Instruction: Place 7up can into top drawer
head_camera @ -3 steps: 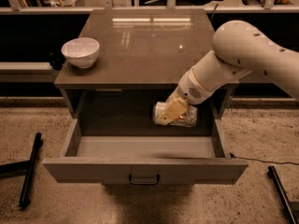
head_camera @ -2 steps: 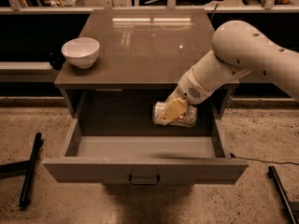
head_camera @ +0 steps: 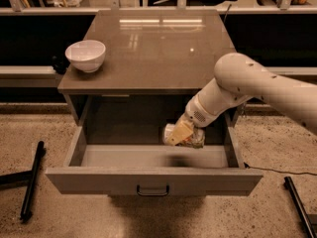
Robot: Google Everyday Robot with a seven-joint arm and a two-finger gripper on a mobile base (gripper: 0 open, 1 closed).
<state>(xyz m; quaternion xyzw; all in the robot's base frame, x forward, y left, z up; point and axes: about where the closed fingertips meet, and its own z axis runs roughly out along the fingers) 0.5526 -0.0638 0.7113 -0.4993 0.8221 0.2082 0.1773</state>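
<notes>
Pulled well out from under the brown cabinet top (head_camera: 158, 48): the top drawer (head_camera: 153, 180), pale grey inside open to view, small dark handle (head_camera: 153, 191) at the middle of the flat front panel. Reaching in from the right, down over the drawer's right side: a white arm (head_camera: 237, 81). Inside the open drawer, toward its right rear and above its floor rather than on it: the gripper (head_camera: 179, 133), pale yellowish fingers (head_camera: 181, 130) clamped on the 7up can (head_camera: 194, 139). Can tilted, nearly on its side, whitish-silver with a hint of green, held clear of the drawer floor and right of its centre, not touching the right wall. Dim shadow on the drawer floor just below and in front of the can. Upright at the left front corner of the cabinet top, well apart from arm and can: a white bowl (head_camera: 85, 55). Speckled floor (head_camera: 148, 222) all around; on it a black bar (head_camera: 32, 180) to the left, another black bar at lower right, and a thin dark cable (head_camera: 282, 171) near the drawer's right front corner.
</notes>
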